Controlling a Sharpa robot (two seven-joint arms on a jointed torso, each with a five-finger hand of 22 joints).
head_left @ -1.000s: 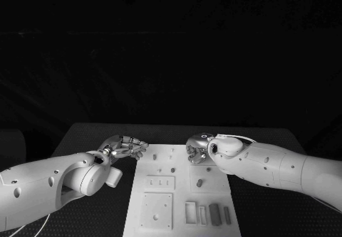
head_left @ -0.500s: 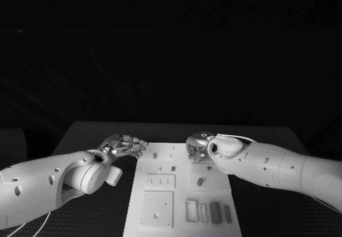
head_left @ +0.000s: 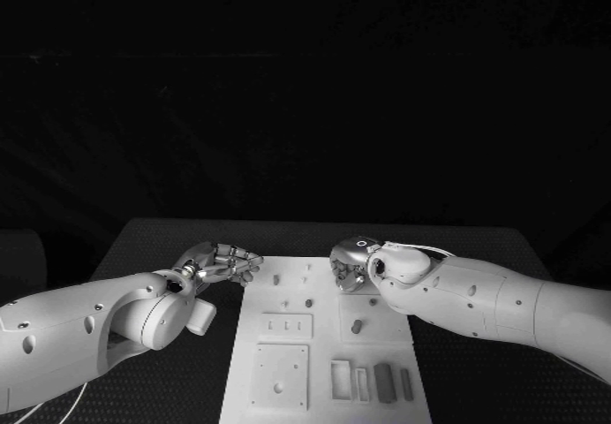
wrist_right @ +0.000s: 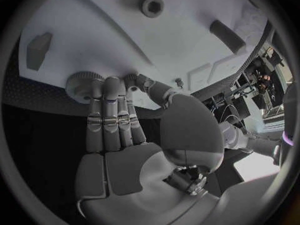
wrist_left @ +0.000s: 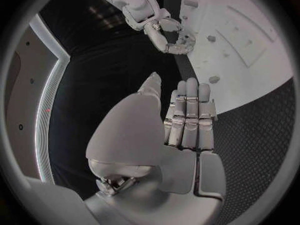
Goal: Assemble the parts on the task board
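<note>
The white task board (head_left: 328, 349) lies mid-table, with small pegs (head_left: 276, 279) standing in its far part and grey blocks (head_left: 383, 382) near its front edge. My right hand (head_left: 349, 267) is over the board's far edge. Its fingertips (wrist_right: 107, 85) close on a knurled round part (wrist_right: 78, 84) at the board's (wrist_right: 125, 50) rim. My left hand (head_left: 221, 262) hovers off the board's far left corner, over the black mat. Its fingers (wrist_left: 189, 116) lie side by side and hold nothing. The left wrist view shows the right hand (wrist_left: 172, 35) curled at the board's (wrist_left: 250, 30) edge.
On the board near my right hand are a hexagonal hole or nut (wrist_right: 152, 6), a dark peg (wrist_right: 226, 35) and a small block (wrist_right: 39, 47). A square plate (head_left: 280, 375) and a slotted plate (head_left: 288, 326) sit on the board's left half. Black mat (head_left: 166, 238) surrounds the board.
My right hand has edged slightly to the left at the board's far edge. The left hand has hardly moved.
</note>
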